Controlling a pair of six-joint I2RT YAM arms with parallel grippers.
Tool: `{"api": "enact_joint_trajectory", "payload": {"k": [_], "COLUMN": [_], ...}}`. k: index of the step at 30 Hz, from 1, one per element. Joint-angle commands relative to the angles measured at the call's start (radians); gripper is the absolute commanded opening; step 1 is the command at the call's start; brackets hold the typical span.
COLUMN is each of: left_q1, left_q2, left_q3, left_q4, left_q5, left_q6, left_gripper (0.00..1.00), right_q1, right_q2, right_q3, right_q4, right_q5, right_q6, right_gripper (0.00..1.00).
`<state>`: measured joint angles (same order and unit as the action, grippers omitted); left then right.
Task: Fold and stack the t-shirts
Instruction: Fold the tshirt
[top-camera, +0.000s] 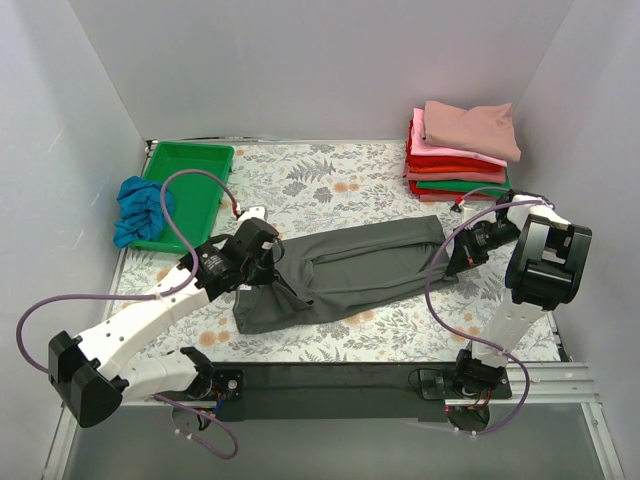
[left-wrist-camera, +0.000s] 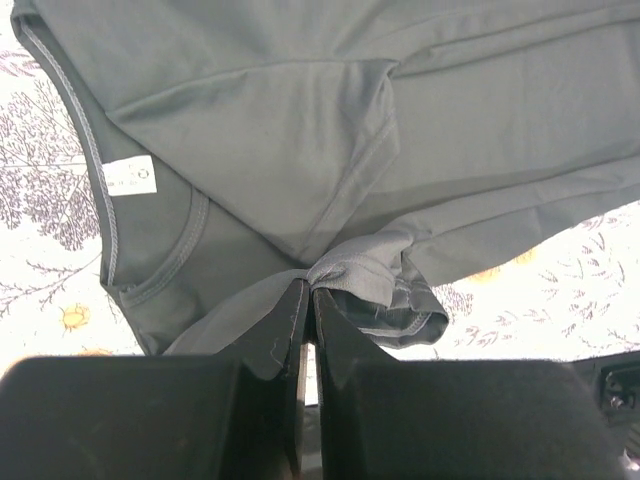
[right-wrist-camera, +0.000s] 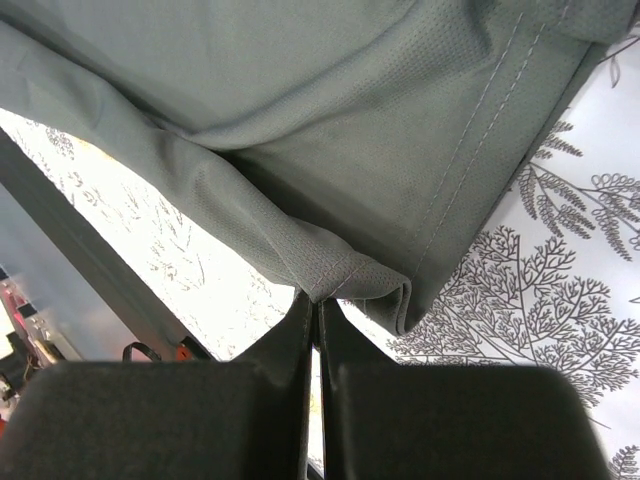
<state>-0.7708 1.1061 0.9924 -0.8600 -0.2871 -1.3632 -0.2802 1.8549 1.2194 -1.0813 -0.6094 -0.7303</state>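
Floral-print table (top-camera: 330, 180) with charcoal t-shirt (top-camera: 350, 275), green tray (top-camera: 190, 150) and stack of folded t-shirts (top-camera: 460, 150)

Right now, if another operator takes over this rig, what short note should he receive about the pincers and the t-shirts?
Left pincer: shut on the grey t-shirt, near its collar end.
Right pincer: shut on the same shirt's hem end.
Things: the grey shirt lies stretched between both arms, narrowed lengthwise. Folded stack at far right. Blue t-shirt crumpled on the green tray's left edge.
Done: the stack is folded.
Left: finish folding the grey shirt and stack it; then probably the blue one.
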Motion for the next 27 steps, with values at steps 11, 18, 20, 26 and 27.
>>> {"api": "enact_joint_trajectory", "payload": {"k": [11, 18, 20, 26, 27], "left_q1": [0.09, 0.11, 0.113, 0.126, 0.128], "left_q2": [0.034, 0.084, 0.106, 0.156, 0.173], "left_q3": [0.04, 0.063, 0.078, 0.1, 0.104], "left_q4": [0.096, 0.139, 0.147, 0.194, 0.206], "left_q5": [0.029, 0.052, 0.058, 0.066, 0.071], "left_q6": [0.104, 0.173, 0.206, 0.289, 0.297], "left_gripper": [0.0, 0.0, 0.0, 0.0, 0.0], "right_q1": [-0.001, -0.001, -0.001, -0.001, -0.001], "right_q2": [0.047, 0.075, 0.079, 0.075, 0.072], "right_q3": [0.084, 0.094, 0.095, 0.088, 0.085], "right_q4": [0.021, 0.038, 0.047, 0.057, 0.058], "right_q5": [-0.064, -0.064, -0.064, -0.056, -0.055], "right_q6": [0.054, 0.074, 0.08, 0.085, 0.086], "right_gripper": [0.01, 0.01, 0.01, 0.01, 0.01]}}
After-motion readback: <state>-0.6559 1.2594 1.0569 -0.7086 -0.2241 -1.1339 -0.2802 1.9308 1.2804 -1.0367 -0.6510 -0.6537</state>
